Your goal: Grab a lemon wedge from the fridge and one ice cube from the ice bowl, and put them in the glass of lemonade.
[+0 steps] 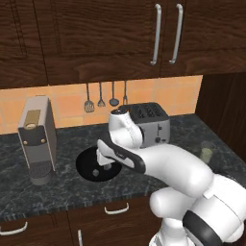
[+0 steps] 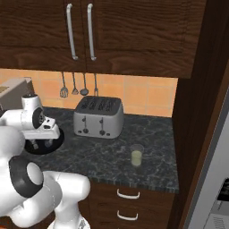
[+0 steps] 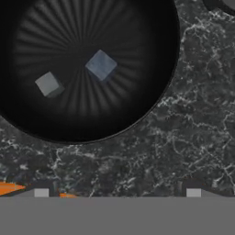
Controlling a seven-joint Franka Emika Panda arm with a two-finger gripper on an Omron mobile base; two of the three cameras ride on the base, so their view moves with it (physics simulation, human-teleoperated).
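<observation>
Claw (image 1: 105,161) released, hovering over ice bowl (image 3: 151,92), ice cube (image 3: 101,64) below, untouched

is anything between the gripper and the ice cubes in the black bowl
Nothing visible. In the hand view the open gripper looks down past bare counter to the ice bowl, where two ice cubes lie uncovered and apart. The toaster stands behind the bowl, off that path.

Above the ice bowl (image 3: 151,92) the way down is open; two ice cubes (image 3: 101,64) lie apart inside. The toaster (image 1: 150,124) crowds its right side, the coffee machine (image 1: 37,137) its left. Bare counter (image 2: 147,134) surrounds the glass of lemonade (image 2: 137,155).
</observation>
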